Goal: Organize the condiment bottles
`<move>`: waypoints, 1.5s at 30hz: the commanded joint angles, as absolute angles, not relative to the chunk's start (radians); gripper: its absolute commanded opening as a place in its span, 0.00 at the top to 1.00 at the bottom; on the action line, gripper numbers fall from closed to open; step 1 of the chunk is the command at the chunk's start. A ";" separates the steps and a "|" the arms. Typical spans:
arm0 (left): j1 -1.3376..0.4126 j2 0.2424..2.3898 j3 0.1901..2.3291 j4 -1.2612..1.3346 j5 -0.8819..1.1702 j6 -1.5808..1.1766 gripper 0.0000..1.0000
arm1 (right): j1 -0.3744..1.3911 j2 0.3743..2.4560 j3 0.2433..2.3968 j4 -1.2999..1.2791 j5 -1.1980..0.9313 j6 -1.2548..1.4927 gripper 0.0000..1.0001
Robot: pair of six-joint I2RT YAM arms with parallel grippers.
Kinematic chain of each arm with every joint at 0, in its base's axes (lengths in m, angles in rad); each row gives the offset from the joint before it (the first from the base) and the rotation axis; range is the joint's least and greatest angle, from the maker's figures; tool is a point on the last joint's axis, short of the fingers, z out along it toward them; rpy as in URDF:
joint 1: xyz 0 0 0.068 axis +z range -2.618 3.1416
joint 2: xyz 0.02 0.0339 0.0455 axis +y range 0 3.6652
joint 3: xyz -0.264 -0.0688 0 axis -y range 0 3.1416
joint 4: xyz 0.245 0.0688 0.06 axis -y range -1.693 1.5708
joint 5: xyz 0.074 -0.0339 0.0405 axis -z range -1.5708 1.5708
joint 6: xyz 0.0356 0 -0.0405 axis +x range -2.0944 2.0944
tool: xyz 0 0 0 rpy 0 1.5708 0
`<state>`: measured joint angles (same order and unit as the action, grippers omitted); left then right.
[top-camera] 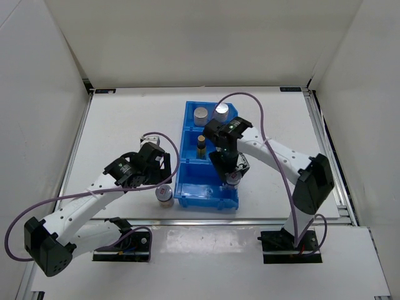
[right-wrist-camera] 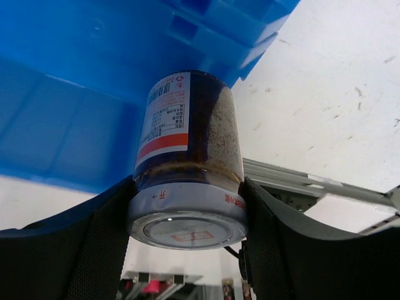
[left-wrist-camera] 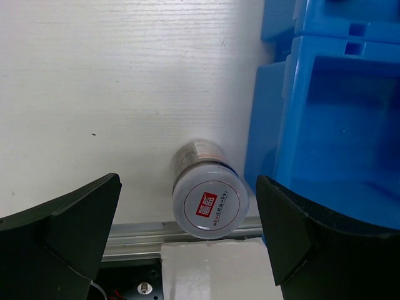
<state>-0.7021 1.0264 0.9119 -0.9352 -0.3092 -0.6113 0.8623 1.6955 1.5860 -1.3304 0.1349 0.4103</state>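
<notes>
Right wrist view shows your right gripper (right-wrist-camera: 187, 203) pinching a silver-capped bottle (right-wrist-camera: 187, 137) at its cap end, long axis pointing toward 12 o'clock. The blue bin (right-wrist-camera: 62, 94) lies at 10 o'clock. Your left gripper (left-wrist-camera: 187, 187) hangs spread over a second bottle (left-wrist-camera: 209, 203) standing just beside the bin.

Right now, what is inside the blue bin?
Two jars in the far compartment, one slim bottle in the middle. The right arm covers part of the middle and near ones.
</notes>
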 commanded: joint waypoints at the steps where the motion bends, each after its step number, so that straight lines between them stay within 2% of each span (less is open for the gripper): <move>1: -0.698 1.020 0.904 -0.937 -0.281 -0.634 0.00 | 0.865 1.736 1.549 -1.303 0.115 0.381 0.88; 6: -0.698 1.077 0.904 -0.937 -0.261 -0.643 0.00 | 0.874 1.815 1.487 -1.220 0.115 0.357 0.88; 10: -0.698 1.100 0.893 -0.937 -0.250 -0.652 0.00 | 0.885 1.815 1.477 -1.175 0.097 0.357 0.81; 19: -0.698 1.074 0.873 -0.937 -0.230 -0.661 0.00 | 0.894 1.689 1.517 -1.155 0.107 0.376 0.81; 27: -0.698 1.063 0.854 -0.937 -0.210 -0.670 0.00 | 0.927 1.726 1.555 -1.146 0.107 0.385 0.84; 32: -0.698 1.123 0.845 -0.937 -0.178 -0.670 0.00 | 0.936 1.755 1.405 -1.014 0.107 0.341 0.84; 34: -0.698 1.132 0.845 -0.937 -0.169 -0.661 0.00 | 0.936 1.755 1.365 -0.979 0.086 0.341 0.76; 35: -0.698 1.143 0.845 -0.937 -0.158 -0.661 0.00 | 0.936 1.740 1.356 -0.970 0.077 0.341 0.59; 36: -0.698 1.143 0.845 -0.937 -0.158 -0.661 0.00 | 0.936 1.729 1.356 -0.956 0.077 0.341 0.59; 37: -0.698 1.143 0.835 -0.937 -0.158 -0.661 0.00 | 0.936 1.720 1.341 -0.956 0.077 0.341 0.36; 39: -0.698 1.143 0.825 -0.928 -0.149 -0.661 0.00 | 0.936 1.697 1.341 -0.965 0.104 0.341 0.21; 40: -0.698 1.143 0.825 -0.928 -0.149 -0.661 0.00 | 0.936 1.697 1.356 -0.997 0.119 0.341 0.10; 42: -0.698 1.143 0.815 -0.928 -0.149 -0.672 0.00 | 0.945 1.651 1.396 -1.025 0.149 0.350 0.01; 44: -0.698 1.143 0.804 -0.928 -0.160 -0.681 0.00 | 0.945 1.605 1.446 -1.071 0.178 0.350 0.00; 45: -0.698 1.143 0.804 -0.928 -0.160 -0.681 0.04 | 0.945 1.591 1.465 -1.086 0.187 0.359 0.00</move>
<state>-0.7021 1.1530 0.8177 -0.9306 -0.1650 -0.6708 0.9379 1.6928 1.3720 -1.0294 0.1326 0.3519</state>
